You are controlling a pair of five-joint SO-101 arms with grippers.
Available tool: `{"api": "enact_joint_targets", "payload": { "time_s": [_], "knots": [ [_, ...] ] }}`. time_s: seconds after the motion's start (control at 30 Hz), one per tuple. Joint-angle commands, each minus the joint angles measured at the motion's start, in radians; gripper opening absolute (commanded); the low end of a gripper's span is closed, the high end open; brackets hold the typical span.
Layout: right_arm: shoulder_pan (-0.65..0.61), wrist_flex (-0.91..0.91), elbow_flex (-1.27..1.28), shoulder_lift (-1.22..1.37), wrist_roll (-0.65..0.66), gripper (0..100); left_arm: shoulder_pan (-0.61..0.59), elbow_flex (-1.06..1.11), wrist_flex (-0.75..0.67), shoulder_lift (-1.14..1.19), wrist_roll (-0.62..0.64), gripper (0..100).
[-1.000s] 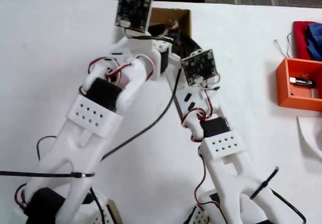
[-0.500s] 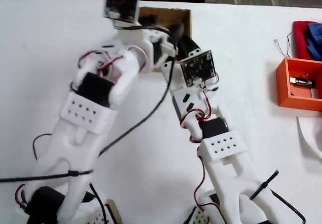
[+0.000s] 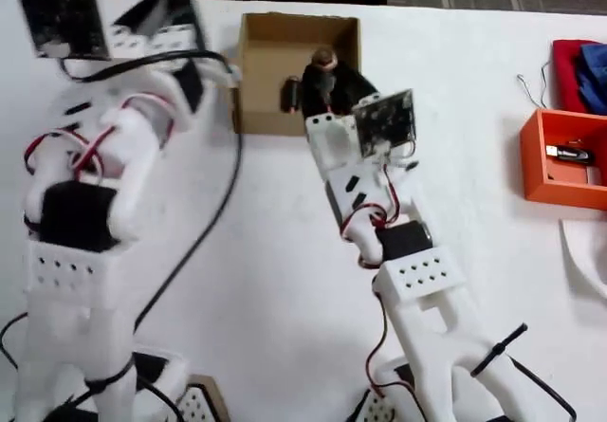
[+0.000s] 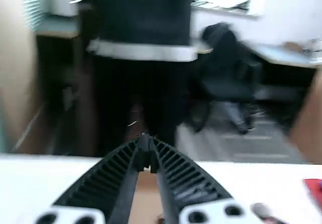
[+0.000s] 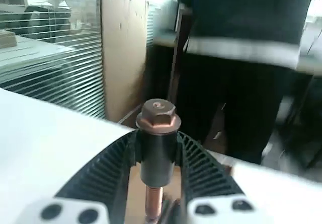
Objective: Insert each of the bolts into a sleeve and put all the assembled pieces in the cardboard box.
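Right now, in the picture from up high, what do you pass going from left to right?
First the left arm → cardboard box → orange tray. The right hand, holding a sleeve with a bolt in it, overlaps the box, so I skipped it.

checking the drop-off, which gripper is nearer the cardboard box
Right. The right gripper hangs over the edge of the cardboard box, shut on a bolt in its sleeve; the left gripper is off to one side of it, above the table.

A copper hex-head bolt stands upright in a black sleeve, clamped between the jaws of my right pincer. The open cardboard box lies just beneath, with a dark piece inside.
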Motion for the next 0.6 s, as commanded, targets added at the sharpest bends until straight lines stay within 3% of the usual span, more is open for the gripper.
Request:
{"api": "enact_joint_targets", "payload": {
  "time_s": [0.0,0.07,0.17,0.33,0.47,0.57],
  "knots": [
    [0.018,0.291,-0.232,0.027,-0.141,2.0,-0.161,0.183,0.002,-0.032,0.003,3],
    [0.016,0.458,-0.402,0.119,-0.166,2.0,-0.255,0.311,0.000,-0.032,-0.008,3],
    [0.012,0.636,-0.697,0.314,-0.169,2.0,-0.376,0.478,-0.020,-0.023,-0.157,3],
    [0.018,0.865,-1.212,0.697,-0.167,2.0,-0.385,0.803,-0.219,-0.023,-0.385,3],
    [0.013,0.998,-1.626,1.021,-0.175,2.0,-0.411,1.021,-0.465,-0.023,-0.427,3],
    [0.010,1.079,-1.913,1.264,-0.219,2.0,-0.459,1.093,-0.534,-0.021,-0.402,3]
  ]
}}
